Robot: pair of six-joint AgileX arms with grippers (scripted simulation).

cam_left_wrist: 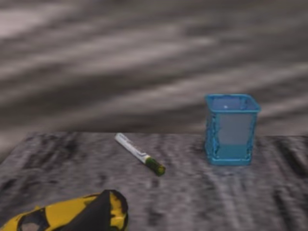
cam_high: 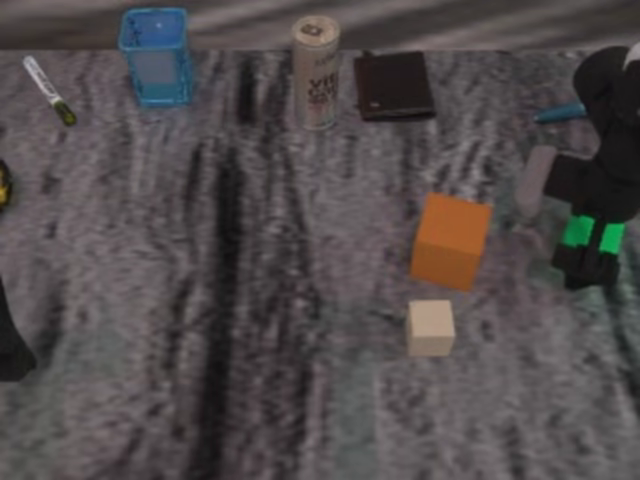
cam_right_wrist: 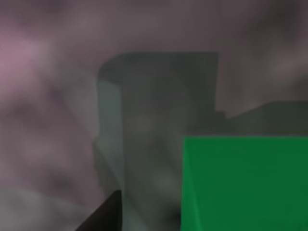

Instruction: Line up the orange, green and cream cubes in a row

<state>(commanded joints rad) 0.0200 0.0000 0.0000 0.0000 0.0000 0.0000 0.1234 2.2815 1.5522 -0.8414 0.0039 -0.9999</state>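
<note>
Filling the lower right of the right wrist view, the bright green matte cube (cam_right_wrist: 243,185) is sitting right up against the lens, not yet clamped between the dark fingers of the right gripper (cam_high: 592,248). From above, the cube is showing only as two green patches under the black wrist, at the right side of the table, and it cannot be told from these views whether it is resting on the grey mottled tabletop (cam_high: 300,380) or hanging just clear of it.

Handling looks easy: a plain solid block, stiff, probably light, matte enough not to slip, best pinched across two flat opposite faces.

Moving outward, the large orange matte cube (cam_high: 451,241) is lying near, to the left of the gripper, turned slightly askew. Small and pale, the cream matte cube (cam_high: 431,328) is sitting just below it, close but apart. Neither is being touched, so the row is not yet made; the green one looks like the piece to pick up for it.

Along the far edge are standing a blue mesh pen cup (cam_high: 156,56), a tall pale can (cam_high: 316,72) and a dark brown wallet (cam_high: 394,86), with a white marker pen (cam_high: 49,90) off to the left.

Parked at the left edge is the left gripper (cam_high: 12,340); its fingers cannot be made out. Its wrist camera is catching a yellow and black object (cam_left_wrist: 77,216).
</note>
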